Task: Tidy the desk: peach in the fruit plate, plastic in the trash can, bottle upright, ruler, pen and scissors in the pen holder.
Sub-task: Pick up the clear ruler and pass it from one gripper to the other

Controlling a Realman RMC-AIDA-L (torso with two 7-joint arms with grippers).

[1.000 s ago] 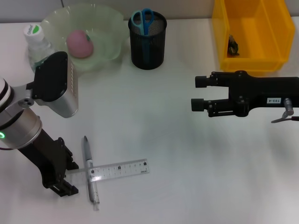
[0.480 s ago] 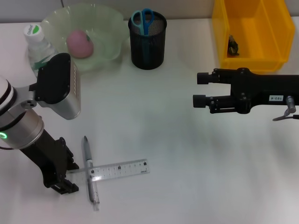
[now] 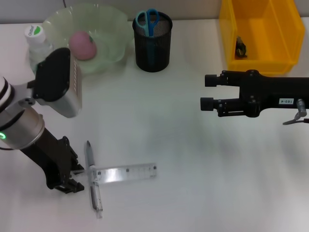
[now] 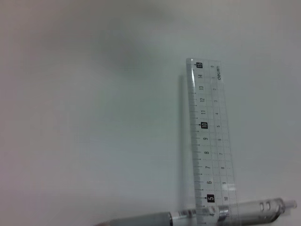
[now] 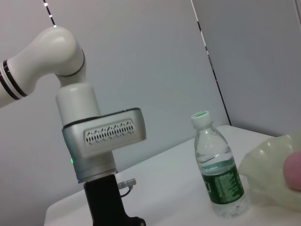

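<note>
Left gripper (image 3: 67,181) at clear flat ruler (image 3: 123,173) end, finger state unclear; right gripper (image 3: 206,92) fingers spread.

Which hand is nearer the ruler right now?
Left. The left hand is down at the end of the ruler that crosses the pen; the right hand hovers far across the table.

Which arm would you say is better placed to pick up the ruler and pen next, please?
Left. The left gripper sits at the end of the ruler, beside the pen; the right gripper hovers far away near the yellow bin.
</note>
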